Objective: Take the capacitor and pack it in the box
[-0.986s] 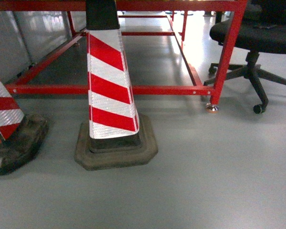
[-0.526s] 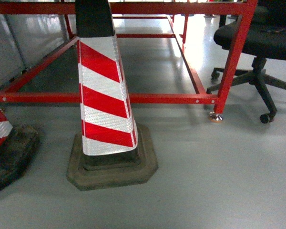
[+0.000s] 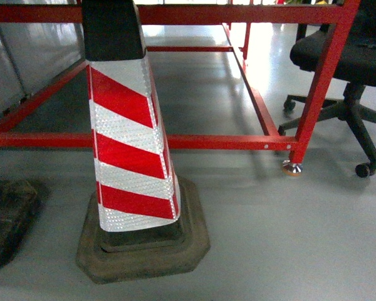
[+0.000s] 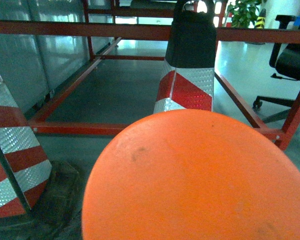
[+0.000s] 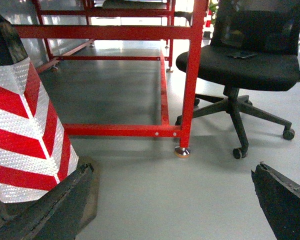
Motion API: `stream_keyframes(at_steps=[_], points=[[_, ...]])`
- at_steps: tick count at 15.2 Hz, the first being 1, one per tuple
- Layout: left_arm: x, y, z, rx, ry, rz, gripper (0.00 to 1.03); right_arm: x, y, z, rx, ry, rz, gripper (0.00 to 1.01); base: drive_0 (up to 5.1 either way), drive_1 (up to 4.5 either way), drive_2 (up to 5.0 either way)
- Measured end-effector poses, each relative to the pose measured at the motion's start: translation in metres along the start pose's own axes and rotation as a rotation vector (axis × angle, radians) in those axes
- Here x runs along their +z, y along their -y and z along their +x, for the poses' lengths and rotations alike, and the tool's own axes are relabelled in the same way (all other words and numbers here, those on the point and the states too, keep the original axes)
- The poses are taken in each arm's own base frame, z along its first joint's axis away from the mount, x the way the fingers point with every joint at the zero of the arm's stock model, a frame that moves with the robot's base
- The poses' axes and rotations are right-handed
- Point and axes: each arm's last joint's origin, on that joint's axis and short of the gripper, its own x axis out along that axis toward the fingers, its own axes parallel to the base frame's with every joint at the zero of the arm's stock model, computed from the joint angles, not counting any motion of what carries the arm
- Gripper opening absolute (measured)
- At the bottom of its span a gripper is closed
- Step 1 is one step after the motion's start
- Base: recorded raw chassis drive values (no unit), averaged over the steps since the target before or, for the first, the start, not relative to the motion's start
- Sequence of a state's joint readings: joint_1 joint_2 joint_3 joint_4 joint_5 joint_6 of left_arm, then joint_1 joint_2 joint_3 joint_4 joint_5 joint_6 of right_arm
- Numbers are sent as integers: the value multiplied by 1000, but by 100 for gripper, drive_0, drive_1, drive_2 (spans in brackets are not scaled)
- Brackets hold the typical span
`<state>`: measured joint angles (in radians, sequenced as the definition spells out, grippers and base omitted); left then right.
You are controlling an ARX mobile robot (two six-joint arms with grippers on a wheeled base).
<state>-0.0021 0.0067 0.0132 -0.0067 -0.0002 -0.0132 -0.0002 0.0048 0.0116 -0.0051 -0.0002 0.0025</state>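
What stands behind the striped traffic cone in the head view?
Behind the cone runs a red metal frame over grey floor, with an office chair to the right. The cone covers part of the frame's lower bar.

- A red and white striped traffic cone [image 3: 128, 150] with a black top stands left of centre on a dark octagonal base [image 3: 144, 251].
- Grey floor [image 3: 288, 251] fills the lower frame.
- A red metal frame [image 3: 175, 142] crosses behind the cone.
- A black office chair [image 3: 357, 69] sits at the upper right.
- Another cone's dark base [image 3: 6, 219] shows at the lower left edge.
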Motion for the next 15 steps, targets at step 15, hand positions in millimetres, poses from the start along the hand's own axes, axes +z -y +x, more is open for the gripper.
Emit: stream_keyframes(at_steps=[15], points=[[0, 0, 0, 0, 0, 11, 44, 0, 0, 0, 0, -1, 0, 98, 0, 0, 0]])
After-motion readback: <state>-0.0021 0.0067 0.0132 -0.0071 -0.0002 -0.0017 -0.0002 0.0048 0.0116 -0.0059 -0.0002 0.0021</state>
